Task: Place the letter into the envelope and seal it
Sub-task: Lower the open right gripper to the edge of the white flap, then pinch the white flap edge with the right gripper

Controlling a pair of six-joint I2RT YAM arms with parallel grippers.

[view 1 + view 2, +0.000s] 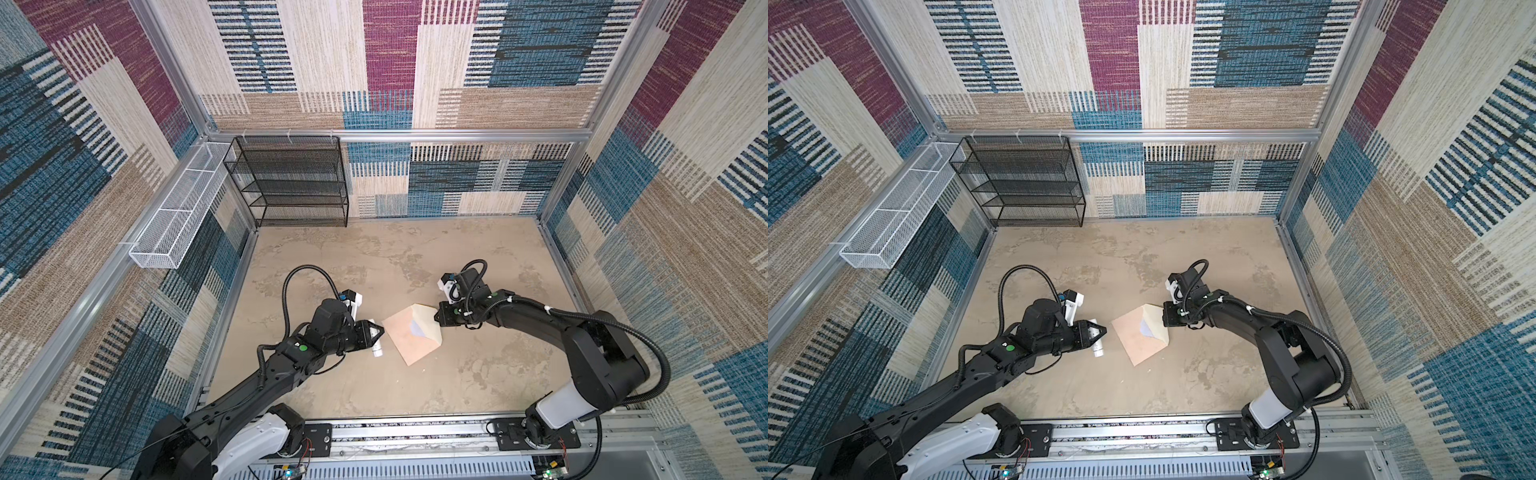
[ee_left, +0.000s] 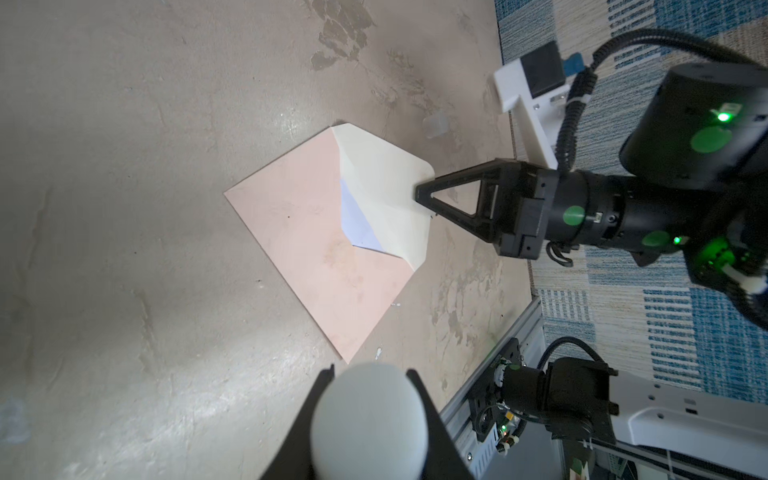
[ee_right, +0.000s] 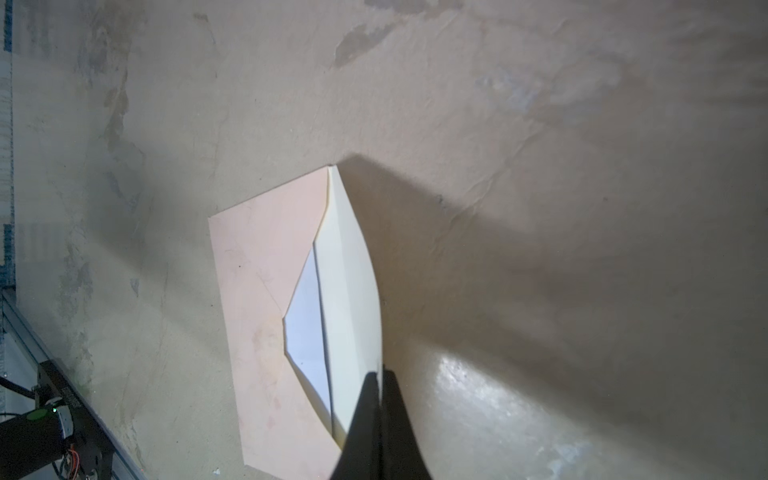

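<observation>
The peach-pink envelope lies flat in the middle of the table. Its cream flap is lifted off the table. My right gripper is shut on the flap's tip. The letter sits inside the envelope, with only a pale blue wedge showing at the mouth. My left gripper hovers just left of the envelope, shut on a white cylindrical tube.
A black mesh shelf rack stands at the back left. A white mesh basket hangs on the left wall. The arms' base rail runs along the front edge. A small clear cap-like thing lies beyond the flap.
</observation>
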